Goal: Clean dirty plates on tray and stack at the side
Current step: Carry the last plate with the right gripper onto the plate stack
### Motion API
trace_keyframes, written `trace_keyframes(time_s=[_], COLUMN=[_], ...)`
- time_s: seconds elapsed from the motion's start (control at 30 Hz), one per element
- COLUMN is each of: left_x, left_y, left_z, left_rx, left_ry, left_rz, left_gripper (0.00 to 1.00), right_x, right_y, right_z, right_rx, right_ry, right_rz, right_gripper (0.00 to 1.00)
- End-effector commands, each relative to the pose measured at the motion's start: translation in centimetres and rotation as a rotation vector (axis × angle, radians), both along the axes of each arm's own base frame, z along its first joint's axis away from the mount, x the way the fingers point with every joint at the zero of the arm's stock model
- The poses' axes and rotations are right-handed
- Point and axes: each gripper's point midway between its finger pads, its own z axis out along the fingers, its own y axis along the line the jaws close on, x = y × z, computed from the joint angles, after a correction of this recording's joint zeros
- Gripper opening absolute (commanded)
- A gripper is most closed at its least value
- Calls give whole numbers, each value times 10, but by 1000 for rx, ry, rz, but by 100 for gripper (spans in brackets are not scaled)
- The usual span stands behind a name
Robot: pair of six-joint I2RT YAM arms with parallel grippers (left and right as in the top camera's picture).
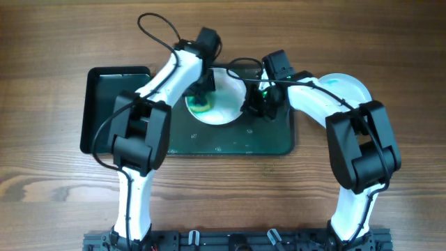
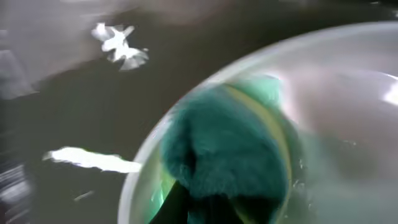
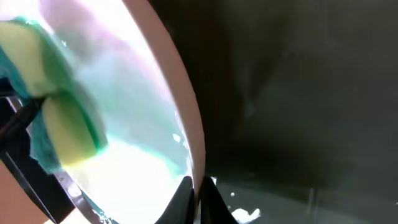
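- Wooden table (image 1: pixel 56 42) carries everything I see.
- Dark green tray (image 1: pixel 272 143) sits mid-table. In the right wrist view its floor (image 3: pixel 298 93) is dark with small white flecks.
- Black bin (image 1: pixel 115 90) is just beside the tray's left end.
- White plate (image 1: pixel 226 104) lies on the tray near its far rim, between the two grippers.
- Second plate (image 1: pixel 345 85), pale, rests on the table right of the tray, partly hidden under the right arm.
- Right gripper (image 1: pixel 254 106) is at the white plate's right edge, fingers pinching the rim (image 3: pixel 196 190).
- Left gripper (image 1: pixel 202 94) is over the white plate's left part, fingers clamped on the sponge.
- Sponge (image 1: pixel 201 106), yellow and teal-green, is pressed to the plate surface (image 2: pixel 348 99). The left wrist view is blurred.
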Motion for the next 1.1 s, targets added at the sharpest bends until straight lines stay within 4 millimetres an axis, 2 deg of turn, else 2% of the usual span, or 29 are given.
trace_keyframes(time_s=[0.0, 0.13, 0.2, 0.27, 0.37, 0.4, 0.43, 0.5, 0.53, 0.6, 0.7, 0.77, 0.93, 1.07], left_x=[-50, -35, -20, -3, 23, 30, 33, 35, 34, 32, 26, 26, 25, 25], left_y=[-109, -113, -106, -94, -61, -42, -28, 24, 39, 56, 62, 61, 61, 61], left_z=[-14, -11, 4, 29, 89, 113, 124, 153, 158, 159, 152, 151, 151, 151], left_rx=[-538, -559, -567, -576, -583, -561, -535, -419, -375, -330, -298, -293, -292, -292], left_ry=[212, 149, 117, 75, -11, -42, -57, -111, -124, -124, -91, -91, -85, -84], left_rz=[-279, -292, -276, -249, -190, -149, -104, 21, 46, 76, 89, 87, 87, 87], left_gripper=[4, 4, 4, 4, 4, 4, 4, 4, 4, 4, 4, 4, 4, 4], right_x=[0, 0, 0, 0, 3, 6, 8, 16, 18, 19, 14, 7, -10, -29], right_y=[-5, -4, -4, -4, -3, -3, -6, -12, -16, -27, -62, -73, -76, -59], right_z=[-8, -8, -8, -8, -1, 4, 7, 28, 38, 56, 104, 131, 186, 227], right_rx=[-32, -29, -29, -29, -26, -37, -63, -158, -216, -360, -736, -898, -1197, -1397], right_ry=[-1, -1, -2, -7, -45, -74, -95, -208, -264, -356, -534, -618, -816, -992], right_rz=[-1, 1, 3, 6, 34, 45, 38, 56, 71, 85, 64, 57, 23, 17], right_gripper=[4, 4, 4, 4, 4, 4, 4, 4, 4, 4, 4, 4, 4, 4])
